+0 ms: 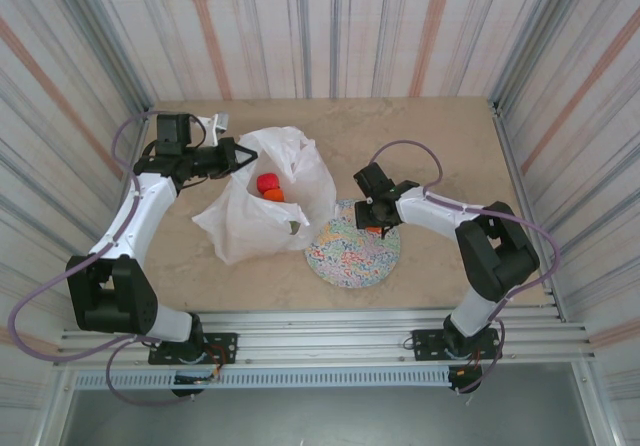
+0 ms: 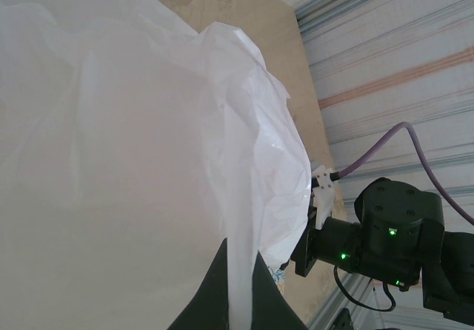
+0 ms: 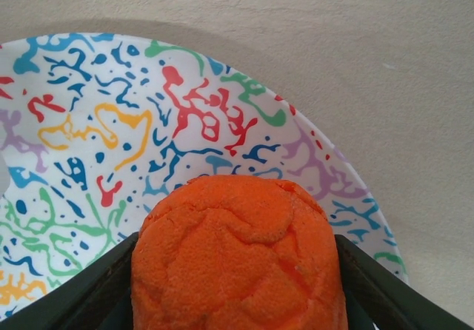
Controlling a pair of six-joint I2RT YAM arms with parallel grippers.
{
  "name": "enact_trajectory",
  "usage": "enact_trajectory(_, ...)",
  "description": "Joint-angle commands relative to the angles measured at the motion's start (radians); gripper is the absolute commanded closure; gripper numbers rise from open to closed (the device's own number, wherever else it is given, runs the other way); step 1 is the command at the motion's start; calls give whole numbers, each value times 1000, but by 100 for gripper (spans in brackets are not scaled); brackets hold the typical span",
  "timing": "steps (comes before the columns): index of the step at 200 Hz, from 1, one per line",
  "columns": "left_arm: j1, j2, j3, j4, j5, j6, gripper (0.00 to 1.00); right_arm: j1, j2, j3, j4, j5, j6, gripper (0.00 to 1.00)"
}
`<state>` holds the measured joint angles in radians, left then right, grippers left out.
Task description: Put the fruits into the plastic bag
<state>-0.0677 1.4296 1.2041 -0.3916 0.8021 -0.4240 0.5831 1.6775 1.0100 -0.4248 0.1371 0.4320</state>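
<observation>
- Pinching the far left rim of the plastic bag point(image 1: 250, 221) with the left pincer point(image 1: 240, 156); jaws clamping the thin film.
- Gripping an orange fruit point(image 3: 237, 260) in the right pincer point(image 1: 376, 224); fingers pressing on both its sides; staying at the far edge of the speckled plate point(image 1: 345, 261); lifted or resting, impossible to tell.
- Lying inside the bag's open mouth: a red fruit point(image 1: 266, 182); touching its near side, a second orange fruit point(image 1: 274, 196).
- Resting on the tabletop point(image 1: 440, 136): bag at centre left; plate just beside it, near right.
</observation>
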Motion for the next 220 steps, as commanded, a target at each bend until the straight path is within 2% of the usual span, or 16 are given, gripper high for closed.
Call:
enact_trajectory(1,-5,-13,17,-15,13,7,100,0,-58,-16,-8,-17,-15,39)
enact_trajectory(35,-5,-13,18,-16,8,8,100,-1,-172,-14,-19,-62,-10,40)
enact_trajectory(60,-5,-17,18,-16,6,10,100,18,-254,-26,79,-171,23,40)
enact_trajectory(84,-5,-15,18,-17,10,8,100,61,-258,-18,166,-231,68,41)
enact_trajectory(153,-9,-21,17,-16,6,8,100,187,-71,78,328,-289,151,42)
enact_trajectory(220,-9,-24,17,-15,10,5,100,244,165,289,430,-338,212,43)
